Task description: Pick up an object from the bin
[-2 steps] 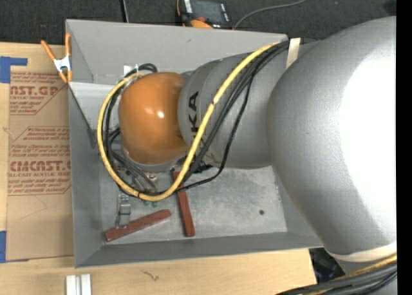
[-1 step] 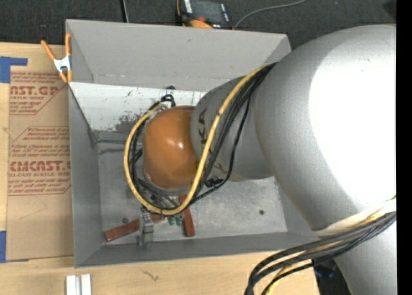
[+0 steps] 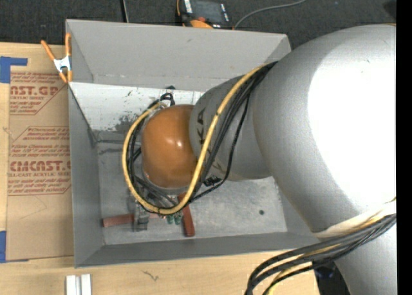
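— Gripper [image 3: 140,218]: where is it, and how wide?
— Low at the grey bin's [image 3: 87,178] floor, under the orange wrist cover [image 3: 166,145]; its width cannot be told. A reddish-brown bar [image 3: 116,221] lies just left, small green bits [image 3: 172,219] just right, and a brown piece [image 3: 188,224] beyond.

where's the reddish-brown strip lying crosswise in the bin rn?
In the camera view, the reddish-brown strip lies flat on the bin floor at lower left, along the near wall, just left of the end effector.
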